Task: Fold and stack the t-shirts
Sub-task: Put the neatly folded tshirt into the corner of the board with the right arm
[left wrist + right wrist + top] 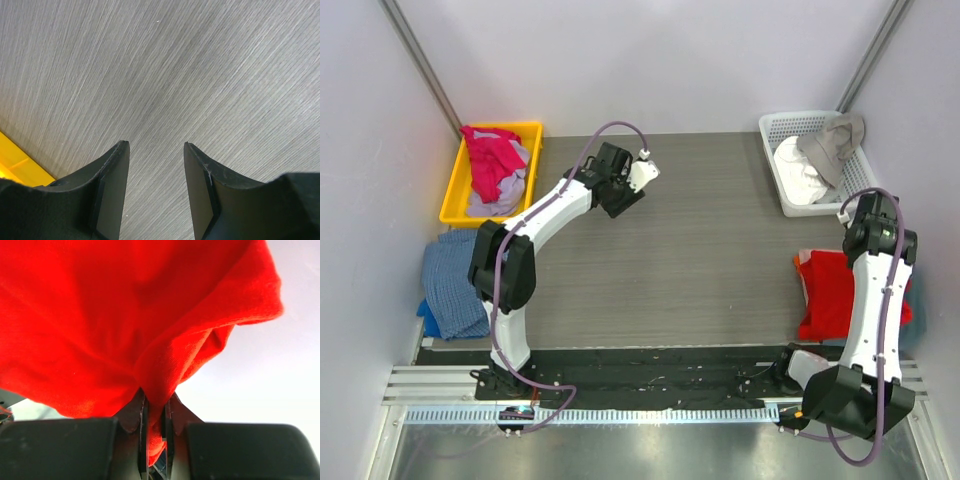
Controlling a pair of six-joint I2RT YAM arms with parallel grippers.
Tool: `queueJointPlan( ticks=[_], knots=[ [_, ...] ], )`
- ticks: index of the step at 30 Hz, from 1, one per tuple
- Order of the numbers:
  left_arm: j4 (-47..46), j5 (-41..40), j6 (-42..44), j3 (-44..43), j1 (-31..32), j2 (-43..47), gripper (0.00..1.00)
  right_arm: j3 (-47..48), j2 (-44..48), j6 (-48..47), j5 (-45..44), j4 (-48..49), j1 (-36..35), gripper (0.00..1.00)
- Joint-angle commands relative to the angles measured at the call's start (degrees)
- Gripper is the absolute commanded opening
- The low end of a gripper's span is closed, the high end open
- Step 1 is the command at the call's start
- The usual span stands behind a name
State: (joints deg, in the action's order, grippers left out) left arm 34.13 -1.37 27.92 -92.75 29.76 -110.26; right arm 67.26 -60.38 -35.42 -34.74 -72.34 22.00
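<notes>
Stretching between pale walls (650, 60), grey wood-grain table (700, 260); left gripper (155, 146) parted, empty; right gripper (155, 401) pinched on red t-shirt (115, 315).

The red t-shirt (125, 315) runs off the top and left edges of the right wrist view, and the fold pinched in the right claw (155, 407) covers the inner faces of its fingers. From above, the right arm (875, 300) lies across the same shirt, hiding its middle and the claw itself. The left wrist view cuts the yellow bin (17, 167) down to one corner. The heaped garments (495, 170) in that bin are too tangled to count
</notes>
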Motion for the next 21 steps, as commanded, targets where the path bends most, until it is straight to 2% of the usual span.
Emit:
queueJointPlan(
  ticks=[1,9,16,21],
  knots=[
    [-1.6,2.7,0.2,0.2,-0.1,2.2,0.52,-2.2,-2.2,-5.7,-5.9,6.9,0.9,0.01],
    [-2.2,2.5,0.2,2.1,-0.2,2.8,0.52,-6.9,-7.6,-11.9,-10.7,20.8,5.8,0.01],
    [-2.6,2.4,0.3,2.0,-0.2,2.5,0.51,-7.8,-11.2,-18.1,-12.2,28.5,13.3,0.01],
    [-2.5,2.9,-0.1,1.4,-0.2,2.2,0.51,-8.6,-14.0,-19.1,-12.2,30.6,15.0,0.01]
  ],
)
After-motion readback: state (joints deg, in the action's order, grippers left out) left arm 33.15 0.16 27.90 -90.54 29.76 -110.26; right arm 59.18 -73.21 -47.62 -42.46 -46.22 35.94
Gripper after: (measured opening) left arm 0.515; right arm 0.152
